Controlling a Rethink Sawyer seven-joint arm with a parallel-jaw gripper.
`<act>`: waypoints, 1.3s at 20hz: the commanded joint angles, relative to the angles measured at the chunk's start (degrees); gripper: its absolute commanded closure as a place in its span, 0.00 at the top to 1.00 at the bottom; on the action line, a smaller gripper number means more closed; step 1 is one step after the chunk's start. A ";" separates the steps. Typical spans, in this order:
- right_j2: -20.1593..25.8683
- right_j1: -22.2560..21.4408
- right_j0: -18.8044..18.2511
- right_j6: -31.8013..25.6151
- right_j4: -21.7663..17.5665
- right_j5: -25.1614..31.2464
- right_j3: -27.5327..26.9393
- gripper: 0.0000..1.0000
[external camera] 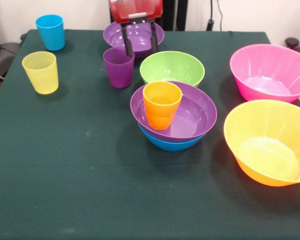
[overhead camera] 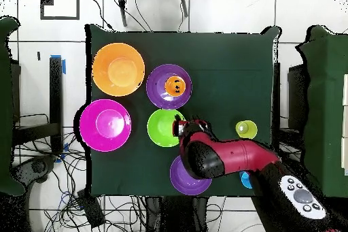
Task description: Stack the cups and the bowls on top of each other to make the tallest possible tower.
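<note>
**A:** Four cups show in the front view. What's the gripper (external camera: pixel 139 44) doing?

**B:** It hangs at top centre, its two black fingers (external camera: pixel 126 42) spread apart with nothing between them, their tips just above the purple cup (external camera: pixel 118 67) and in front of the far purple bowl (external camera: pixel 134 36). The tower (external camera: pixel 173 118) sits mid-frame: an orange cup (external camera: pixel 161 105) upright in a purple bowl (external camera: pixel 190 116), nested in a blue bowl (external camera: pixel 171 144).

**A:** And the rest?

**B:** Blue cup (external camera: pixel 51 32) and yellow cup (external camera: pixel 40 72) at upper left, well apart from the tower. Green bowl (external camera: pixel 172 68) just behind it; pink bowl (external camera: pixel 270 72) and orange bowl (external camera: pixel 267 142) at right.

**A:** From overhead?

**B:** The arm (overhead camera: pixel 234 158) comes up from lower right and hides the purple cup; I can't judge the finger gap there. The tower is above centre, the green bowl just below it, the pink and orange bowls at left, the yellow cup at right.

**A:** How would the purple cup handle?

**B:** Light, stiff, glossy plastic, I'd guess, so slippery and easy to tip. Its taper suggests pinching across the rim, one finger inside.

**A:** Any writing?

**B:** None readable in either view.
</note>
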 commanded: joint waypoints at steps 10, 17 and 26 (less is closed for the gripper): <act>-4.20 0.11 8.83 7.98 2.96 0.88 2.09 1.00; -2.51 0.39 6.48 6.23 3.08 1.33 2.36 1.00; 0.48 1.73 1.58 2.88 1.77 3.11 1.90 1.00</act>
